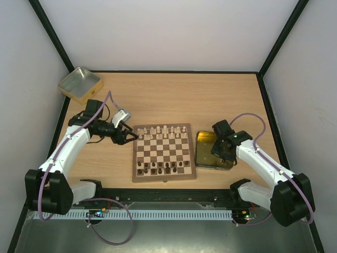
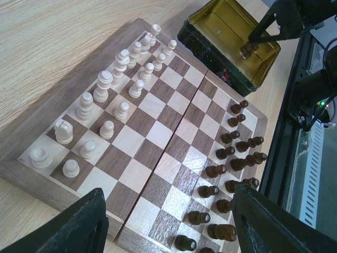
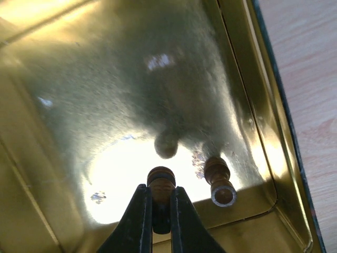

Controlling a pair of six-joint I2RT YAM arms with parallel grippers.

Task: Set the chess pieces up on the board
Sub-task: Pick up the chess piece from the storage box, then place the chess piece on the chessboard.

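Observation:
The board lies mid-table, with pale pieces along its far rows and dark pieces along its near rows. The left wrist view shows the board, the pale pieces and the dark pieces. My left gripper hangs open and empty at the board's left edge. My right gripper is inside the gold tin. It is shut on a dark piece above the tin floor. Another dark piece lies in the tin beside it.
A second gold tin, open, stands at the far left corner of the table. Black frame rails run along the table's sides and near edge. Grey walls enclose the workspace.

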